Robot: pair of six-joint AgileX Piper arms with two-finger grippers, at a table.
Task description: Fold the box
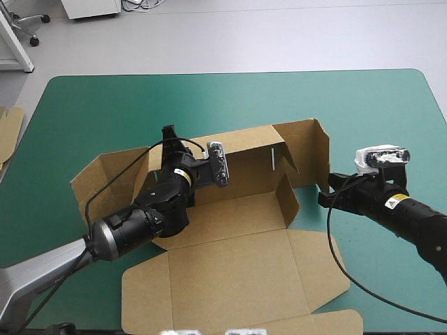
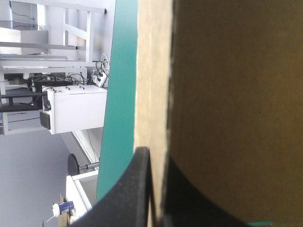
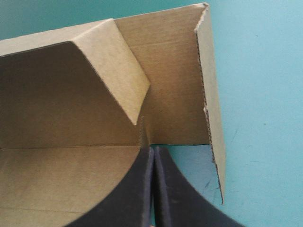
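High view puts the box (image 1: pixel 237 237) at the middle of the teal-green bench (image 1: pixel 91 105), partly raised. Its long back wall (image 1: pixel 237 150) stands, the end panel (image 1: pixel 307 153) at its right stands too, and the base and lid lie flat toward the near edge. The left fingers (image 1: pixel 170 134) sit at the left end of the back wall's top edge. In the left wrist view they are all but closed, with the board's pale cut edge pinched between them — a grip, not a push. The right fingers (image 1: pixel 328 183) are high up beside the end panel. The right wrist view shows them pressed together into one point with nothing between them, the tip in the air well above the base of the raised board, just beside a slanted flap (image 3: pixel 113 71) that leans inward.

The step in hand looks like squaring up the box's right end. To do it well, the left arm should anchor the back wall upright while the closed right tip pushes low, near the crease — a high push would likely bow the board rather than hinge it. The flap probably belongs inside the end panel, so the push should be slow enough to see that it does not catch outside. If the left grip slackens, the whole box may slide across the bench instead of folding.
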